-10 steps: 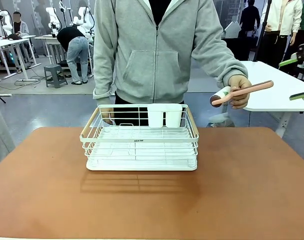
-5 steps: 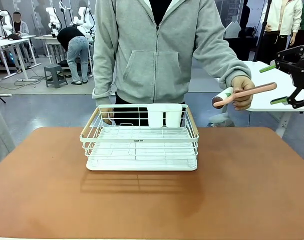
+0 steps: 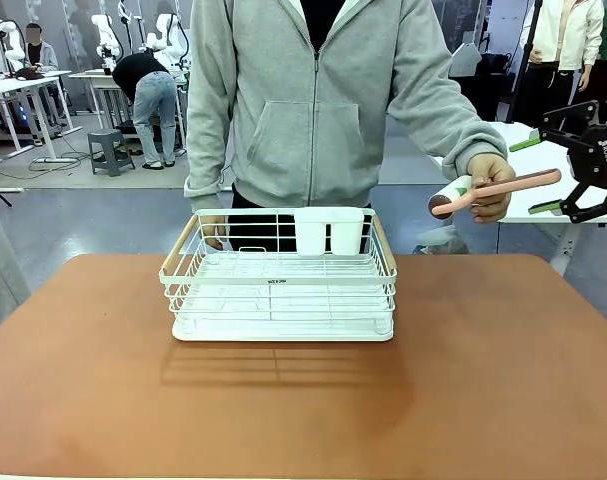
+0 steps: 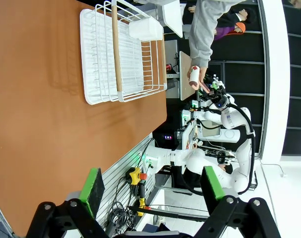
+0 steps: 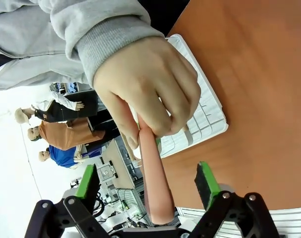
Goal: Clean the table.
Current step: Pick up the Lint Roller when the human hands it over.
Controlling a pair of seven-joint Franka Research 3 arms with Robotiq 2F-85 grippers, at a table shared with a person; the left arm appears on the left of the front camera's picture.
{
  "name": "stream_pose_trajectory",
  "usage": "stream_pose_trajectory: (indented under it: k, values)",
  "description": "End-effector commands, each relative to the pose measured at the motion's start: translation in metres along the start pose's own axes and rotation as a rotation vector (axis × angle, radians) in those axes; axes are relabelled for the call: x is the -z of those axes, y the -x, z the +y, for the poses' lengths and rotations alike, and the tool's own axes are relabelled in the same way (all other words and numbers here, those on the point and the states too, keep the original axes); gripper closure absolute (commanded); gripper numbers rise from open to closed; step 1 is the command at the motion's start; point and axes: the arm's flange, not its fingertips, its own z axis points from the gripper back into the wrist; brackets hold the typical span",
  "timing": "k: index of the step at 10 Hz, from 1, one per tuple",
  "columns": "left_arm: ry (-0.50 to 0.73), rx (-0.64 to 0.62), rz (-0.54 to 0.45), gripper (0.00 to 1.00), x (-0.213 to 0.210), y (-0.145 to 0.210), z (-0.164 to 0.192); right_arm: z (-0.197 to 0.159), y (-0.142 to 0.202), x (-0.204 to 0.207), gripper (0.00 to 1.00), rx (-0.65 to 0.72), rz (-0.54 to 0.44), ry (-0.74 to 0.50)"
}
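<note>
Step in hand: handover of the cleaning tool. No wiping of the table [image 3: 483, 390] has begun, by my reading.
Table: the wide reddish-brown top runs across the whole near part of the front view, with bare surface along the near edge and both sides.
Rack: a white wire dish rack [image 3: 279, 283] sits at the middle of the far edge. It has a white holder [image 3: 329, 232] on its far rim.
Tool: a roller [image 3: 543, 179] with a pink handle and a white head is held in the air off the table's far right corner. The free handle end points at your right arm.
Person: one hand [image 5: 150, 89] grips the handle near the head end and has not let go.
Right claw: the right gripper [image 5: 146, 173] is spread wide. The handle lies between the green pads, apart from both, and nothing is gripped yet.
Left claw: the left gripper [image 4: 150, 178] is spread wide and empty, hanging above the table's near left part.
Next move: you need to close the right fingers on the free handle end, well clear of the person's fingers. Let the person release before you pull away.
After that: bring the roller head flat to the table.
Watch: the rack takes up the far middle, so you will have to work around it or have it moved.
</note>
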Motion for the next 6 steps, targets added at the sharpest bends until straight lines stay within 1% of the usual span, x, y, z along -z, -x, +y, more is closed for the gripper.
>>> stream_pose_trajectory:
  k: [1,2,3,4,5,6]
  values:
    - [0.007,0.001,0.002,0.00,-0.0024,0.0029,-0.0012,-0.0086,0.0032,0.0064,0.07,-0.020,-0.018,-0.043]
    - [0.007,0.001,0.002,0.00,-0.0024,0.0029,-0.0012,-0.0085,0.0027,0.0079,0.51,-0.034,-0.011,-0.045]
    - [0.007,0.001,0.002,0.00,-0.0024,0.0029,-0.0012,-0.0086,0.0005,0.0075,0.66,-0.034,-0.011,-0.048]
    - [0.007,0.001,0.002,0.00,-0.0024,0.0029,-0.0012,-0.0088,-0.0016,0.0065,1.00,-0.034,-0.014,-0.049]
    - [0.007,0.001,0.002,0.00,-0.0024,0.0029,-0.0012,-0.0091,-0.0030,0.0055,0.66,-0.032,-0.016,-0.049]
    - [0.007,0.001,0.002,0.00,-0.0024,0.0029,-0.0012,-0.0095,-0.0041,0.0046,1.00,-0.034,-0.017,-0.050]
